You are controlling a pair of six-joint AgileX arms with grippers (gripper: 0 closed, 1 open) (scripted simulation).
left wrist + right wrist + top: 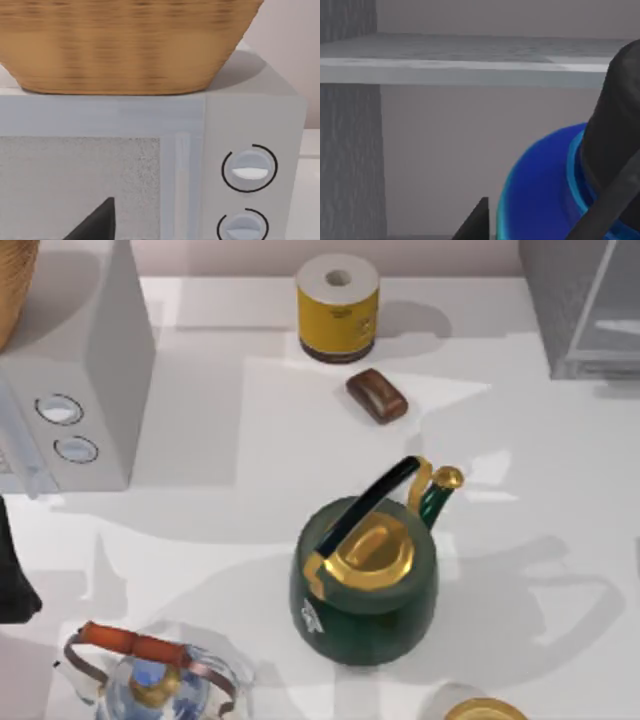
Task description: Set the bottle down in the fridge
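The fridge [583,310] is the grey cabinet with a glass panel at the table's back right. In the right wrist view I look into it: grey back wall, a side wall [347,160] and a pale shelf [470,62] above. Close in front is the blue bottle [540,185], with a dark part on its near side. My right gripper [545,217] is shut on the bottle, one fingertip [479,222] beside it and the other across it. The bottle's base is hidden. My left arm [14,570] is parked at the left edge, its one visible fingertip [97,222] set wide.
A white microwave [85,370] with two dials stands at the left, with a wicker basket [125,45] on top. A green and gold teapot [365,580], a glass kettle [150,680], a brown block [377,395] and a yellow canister [337,310] stand on the table.
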